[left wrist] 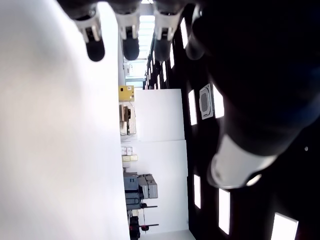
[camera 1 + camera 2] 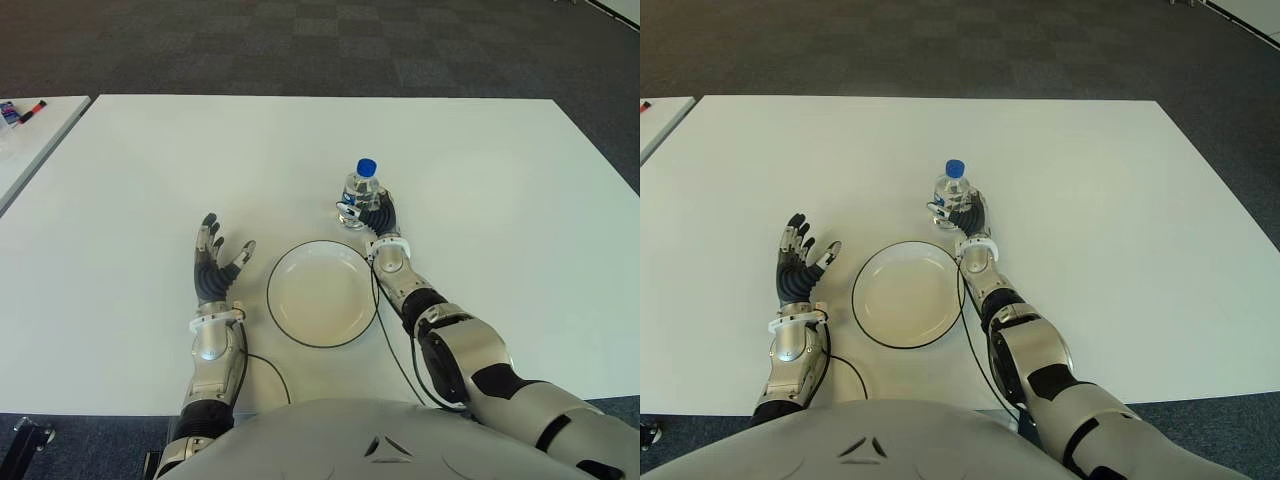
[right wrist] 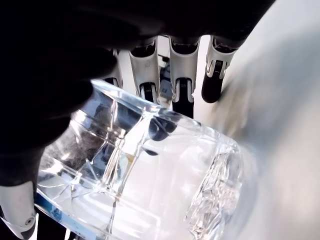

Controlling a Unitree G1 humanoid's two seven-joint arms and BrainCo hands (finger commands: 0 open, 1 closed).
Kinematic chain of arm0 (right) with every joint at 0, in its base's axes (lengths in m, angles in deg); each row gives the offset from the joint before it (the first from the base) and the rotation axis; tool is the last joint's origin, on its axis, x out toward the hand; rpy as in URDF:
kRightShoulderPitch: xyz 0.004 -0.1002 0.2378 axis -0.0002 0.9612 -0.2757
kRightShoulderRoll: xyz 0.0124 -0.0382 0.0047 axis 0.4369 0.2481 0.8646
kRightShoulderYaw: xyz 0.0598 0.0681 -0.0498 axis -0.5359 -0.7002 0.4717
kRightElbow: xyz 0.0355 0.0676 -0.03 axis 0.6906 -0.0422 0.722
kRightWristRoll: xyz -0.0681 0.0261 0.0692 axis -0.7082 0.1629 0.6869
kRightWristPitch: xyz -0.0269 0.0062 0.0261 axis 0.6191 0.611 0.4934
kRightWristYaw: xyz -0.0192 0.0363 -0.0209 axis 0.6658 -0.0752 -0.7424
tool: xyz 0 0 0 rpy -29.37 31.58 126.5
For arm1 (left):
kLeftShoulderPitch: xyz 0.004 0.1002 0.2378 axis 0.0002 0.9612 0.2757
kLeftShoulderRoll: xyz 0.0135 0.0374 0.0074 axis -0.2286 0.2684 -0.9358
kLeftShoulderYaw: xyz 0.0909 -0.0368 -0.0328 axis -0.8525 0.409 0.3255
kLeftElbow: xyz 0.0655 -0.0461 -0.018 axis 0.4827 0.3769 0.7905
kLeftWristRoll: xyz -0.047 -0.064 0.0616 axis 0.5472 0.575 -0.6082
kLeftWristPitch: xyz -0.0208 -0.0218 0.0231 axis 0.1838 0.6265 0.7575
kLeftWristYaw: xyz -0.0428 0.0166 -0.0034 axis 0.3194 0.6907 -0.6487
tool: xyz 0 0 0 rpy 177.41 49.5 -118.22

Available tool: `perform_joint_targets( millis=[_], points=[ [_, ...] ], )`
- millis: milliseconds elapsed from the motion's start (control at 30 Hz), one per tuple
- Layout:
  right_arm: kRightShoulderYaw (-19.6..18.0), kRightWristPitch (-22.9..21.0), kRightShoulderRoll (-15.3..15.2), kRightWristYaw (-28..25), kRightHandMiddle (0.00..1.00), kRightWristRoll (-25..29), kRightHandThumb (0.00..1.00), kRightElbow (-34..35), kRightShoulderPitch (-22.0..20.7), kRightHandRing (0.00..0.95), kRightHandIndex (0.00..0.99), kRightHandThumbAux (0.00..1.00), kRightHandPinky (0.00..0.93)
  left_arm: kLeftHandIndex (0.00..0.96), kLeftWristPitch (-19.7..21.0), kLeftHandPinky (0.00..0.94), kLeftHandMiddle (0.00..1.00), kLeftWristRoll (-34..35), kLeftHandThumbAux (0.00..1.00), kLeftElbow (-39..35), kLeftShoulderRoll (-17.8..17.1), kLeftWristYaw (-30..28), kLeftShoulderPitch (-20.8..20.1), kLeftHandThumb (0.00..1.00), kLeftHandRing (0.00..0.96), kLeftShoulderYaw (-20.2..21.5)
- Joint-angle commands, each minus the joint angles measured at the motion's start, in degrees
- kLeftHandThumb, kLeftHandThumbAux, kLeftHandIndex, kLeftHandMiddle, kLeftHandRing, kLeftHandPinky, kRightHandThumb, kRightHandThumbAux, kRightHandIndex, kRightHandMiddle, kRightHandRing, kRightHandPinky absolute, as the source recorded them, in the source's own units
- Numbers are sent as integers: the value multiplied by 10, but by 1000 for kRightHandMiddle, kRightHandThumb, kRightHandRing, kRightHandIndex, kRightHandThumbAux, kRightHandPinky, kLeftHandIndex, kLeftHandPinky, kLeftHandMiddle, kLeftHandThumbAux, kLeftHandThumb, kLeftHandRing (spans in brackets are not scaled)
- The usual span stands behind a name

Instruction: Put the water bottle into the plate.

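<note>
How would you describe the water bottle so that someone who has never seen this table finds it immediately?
On the big white table, find the round white plate with a dark rim near the front edge. Just beyond its far right side stands the water bottle, upright, with the right hand around its lower part. It is the only clear thing, with a blue cap.

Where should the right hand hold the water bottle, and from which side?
Around the clear body, below the blue cap, coming from the robot's side. The water bottle stands upright just beyond the plate, and the right hand already wraps its lower body there.
</note>
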Motion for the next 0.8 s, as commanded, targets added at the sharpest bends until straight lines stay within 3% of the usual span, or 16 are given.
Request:
perform_joint_targets(
  millis=[33,300,433,800],
  points=[
    [-2,-10,4,0,520,-1,945,-16,10,444,378,666,458,43,15,35,22,2,803,28,4,-5,23,205,0,-2],
    [-7,-7,1,-15,508,5,945,-19,13,454,380,666,458,39,11,42,20,5,800,29,2,-8,23,220,0,-3],
    [-5,-2,2,4,491,0,943,-20,14,493,370,665,569,42,5,37,23,4,802,32,1,-8,22,224,0,-3],
    [0,-14,-2,-1,495,-6,944,-27,12,534,367,663,604,49,1,47,33,5,827,33,2,-8,21,219,0,-4]
  ],
)
